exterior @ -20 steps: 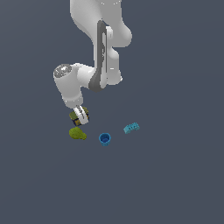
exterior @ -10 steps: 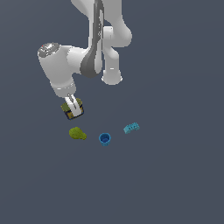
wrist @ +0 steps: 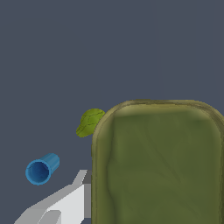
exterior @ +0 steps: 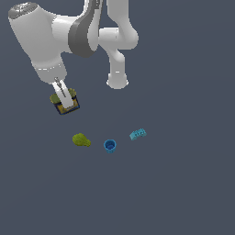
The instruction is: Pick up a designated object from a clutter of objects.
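My gripper (exterior: 65, 102) is shut on the olive-green and navy box (exterior: 59, 103) and holds it in the air, well above the floor, at the exterior view's left. In the wrist view the box's olive top (wrist: 157, 162) fills the lower right of the picture, with one white finger (wrist: 65, 205) beside it. Below lie the yellow-green rounded lump (exterior: 81, 140), the small blue cup (exterior: 109, 146) and the cyan studded brick (exterior: 137, 134). The lump (wrist: 90, 121) and the cup (wrist: 41, 169) also show in the wrist view.
The arm's white base (exterior: 117, 81) stands behind the objects. The floor is a plain dark grey surface (exterior: 183, 183).
The gripper has risen with the box and moved toward the exterior view's left. The lump, cup and brick have not moved.
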